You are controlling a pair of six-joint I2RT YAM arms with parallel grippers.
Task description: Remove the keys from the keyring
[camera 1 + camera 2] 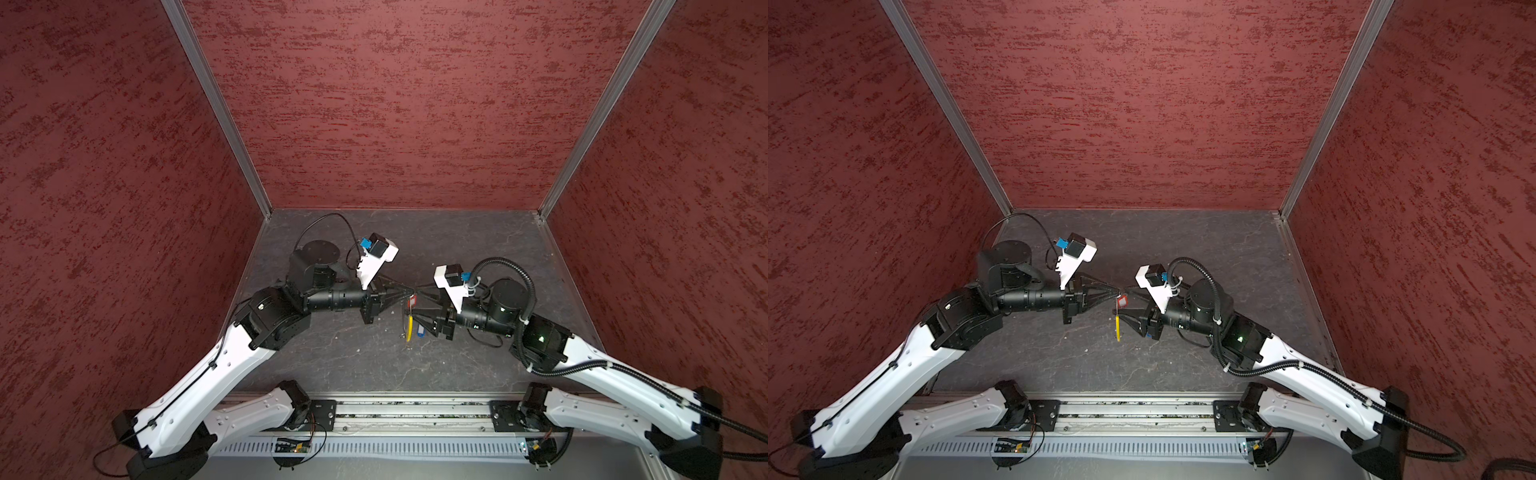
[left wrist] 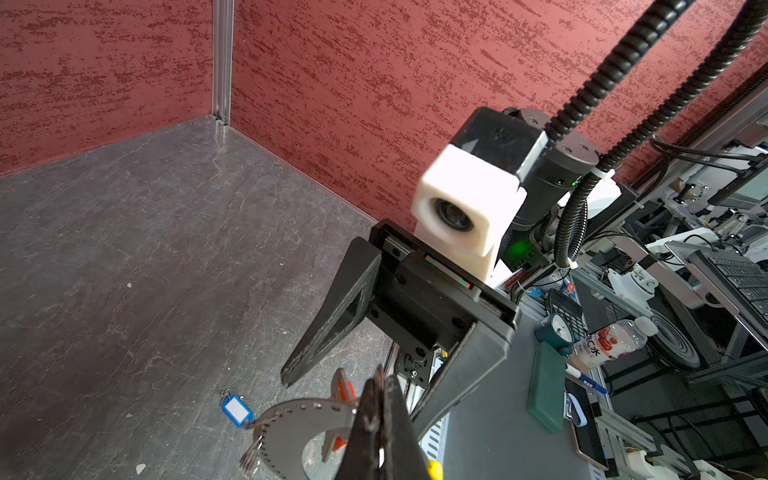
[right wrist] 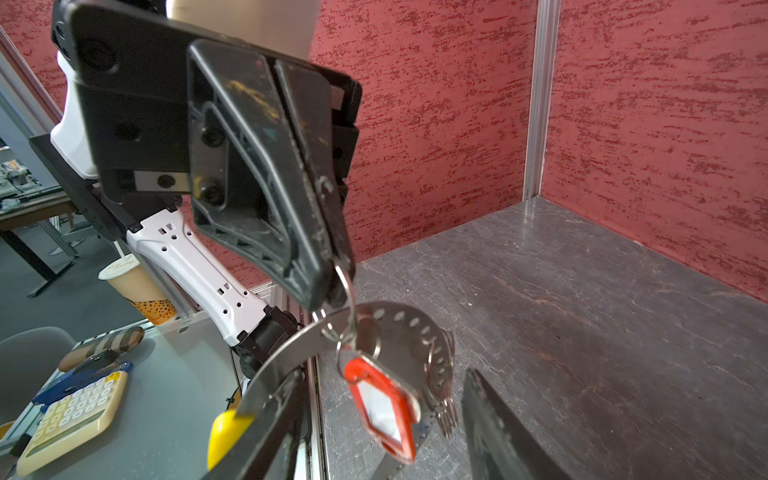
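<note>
L gripper (image 3: 334, 286) clamped on keyring (image 3: 399, 320) above mid-table; R gripper (image 2: 351, 397) jaws apart round red key (image 3: 382, 409); dark stone-look table (image 1: 478, 249), red textured walls (image 1: 395, 104).

Your dark grey, veined stone tabletop (image 1: 332, 361) bears the blue key tag (image 2: 237, 409) lying flat, with a few pale specks (image 2: 140, 468) scattered nearby.

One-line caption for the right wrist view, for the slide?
Left gripper pinches the keyring by a small ring; red tag dangles beneath.
</note>
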